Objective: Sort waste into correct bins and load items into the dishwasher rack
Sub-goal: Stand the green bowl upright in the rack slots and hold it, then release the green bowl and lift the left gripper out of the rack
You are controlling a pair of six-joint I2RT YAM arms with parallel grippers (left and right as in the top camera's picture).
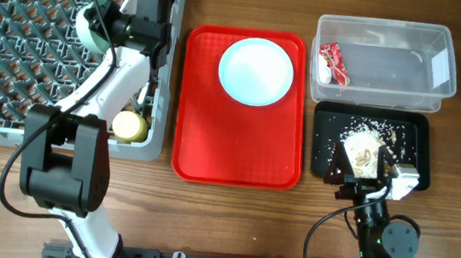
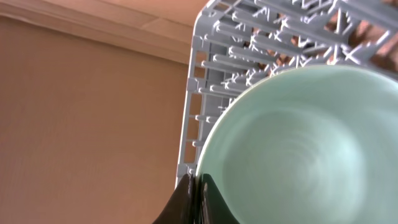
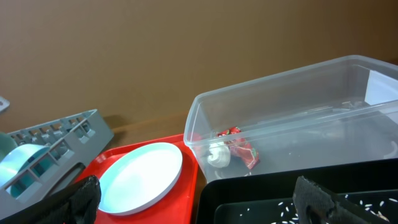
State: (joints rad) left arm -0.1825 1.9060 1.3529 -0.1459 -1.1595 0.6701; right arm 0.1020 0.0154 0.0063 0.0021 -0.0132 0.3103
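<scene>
Left hand (image 2: 194, 200) gripping green bowl (image 2: 298, 149) over rack (image 1: 17, 38), right hand (image 3: 200, 200) spread wide, wooden table (image 1: 229, 228), brown wall (image 3: 155, 50)

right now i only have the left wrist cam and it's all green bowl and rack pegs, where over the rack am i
Observer: The left gripper holds the bowl over the right side of the rack, toward its far edge.
Operator: anything in the rack near me
Observer: A yellow cup sits in the rack's near right corner, closer to the robot's base than the bowl.
Operator: whats on the red tray
Observer: Only the pale blue plate, at the far end of the red tray.
</scene>
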